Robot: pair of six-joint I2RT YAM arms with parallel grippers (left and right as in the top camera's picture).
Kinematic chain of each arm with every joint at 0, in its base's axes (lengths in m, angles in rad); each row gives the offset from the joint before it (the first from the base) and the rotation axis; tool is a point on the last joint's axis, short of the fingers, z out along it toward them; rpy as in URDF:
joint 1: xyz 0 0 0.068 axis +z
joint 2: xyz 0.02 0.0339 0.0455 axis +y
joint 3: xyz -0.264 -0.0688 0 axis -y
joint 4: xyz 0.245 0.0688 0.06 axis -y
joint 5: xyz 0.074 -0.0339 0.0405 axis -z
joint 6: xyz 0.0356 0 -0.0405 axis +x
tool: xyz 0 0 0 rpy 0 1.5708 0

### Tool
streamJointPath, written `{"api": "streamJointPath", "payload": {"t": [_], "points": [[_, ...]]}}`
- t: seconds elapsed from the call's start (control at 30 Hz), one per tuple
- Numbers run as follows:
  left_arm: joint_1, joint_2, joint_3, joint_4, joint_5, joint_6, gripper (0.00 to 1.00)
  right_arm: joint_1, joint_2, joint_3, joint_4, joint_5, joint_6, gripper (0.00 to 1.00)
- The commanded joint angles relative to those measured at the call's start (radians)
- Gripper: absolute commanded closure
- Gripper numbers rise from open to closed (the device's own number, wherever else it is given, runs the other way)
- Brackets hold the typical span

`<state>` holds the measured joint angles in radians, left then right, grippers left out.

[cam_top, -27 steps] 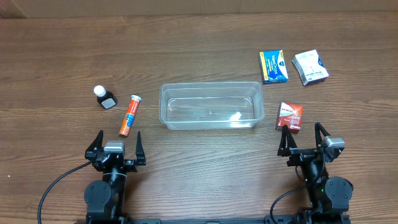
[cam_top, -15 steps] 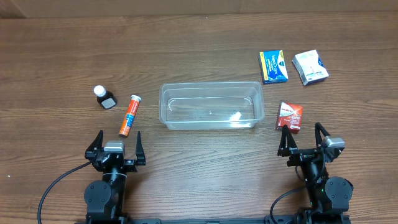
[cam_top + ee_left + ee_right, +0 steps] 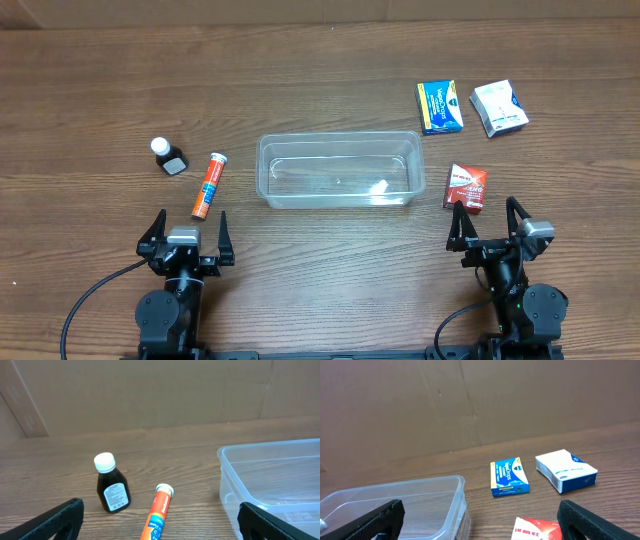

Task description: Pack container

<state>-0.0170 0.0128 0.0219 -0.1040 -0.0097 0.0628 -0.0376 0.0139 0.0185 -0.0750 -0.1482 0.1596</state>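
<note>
The clear plastic container (image 3: 338,170) stands in the middle of the table with nothing packed in it; it also shows in the left wrist view (image 3: 280,480) and the right wrist view (image 3: 395,505). An orange tube (image 3: 209,185) (image 3: 158,519) and a dark bottle with a white cap (image 3: 168,157) (image 3: 112,485) lie to its left. A red box (image 3: 466,187) (image 3: 537,530), a blue box (image 3: 440,106) (image 3: 509,477) and a white box (image 3: 499,107) (image 3: 566,471) lie to its right. My left gripper (image 3: 186,235) (image 3: 160,532) and right gripper (image 3: 490,225) (image 3: 480,532) are open and empty at the front.
A brown cardboard wall (image 3: 150,390) stands behind the table's far edge. Bare wood lies between the grippers and the container.
</note>
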Motion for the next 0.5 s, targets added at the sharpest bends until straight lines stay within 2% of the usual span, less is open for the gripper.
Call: {"api": "streamJointPath", "payload": {"t": [0.0, 0.37, 0.47], "points": [[0.009, -0.008, -0.005, 0.003, 0.014, 0.017, 0.00, 0.005, -0.009, -0.011, 0.005, 0.013, -0.004, 0.00], [0.009, -0.008, -0.005, 0.004, 0.014, 0.017, 0.00, 0.005, -0.009, -0.010, 0.008, 0.011, 0.000, 0.00], [0.009, -0.008, -0.005, 0.004, 0.014, 0.017, 0.00, 0.005, -0.006, -0.006, 0.004, 0.001, 0.050, 0.00]]}}
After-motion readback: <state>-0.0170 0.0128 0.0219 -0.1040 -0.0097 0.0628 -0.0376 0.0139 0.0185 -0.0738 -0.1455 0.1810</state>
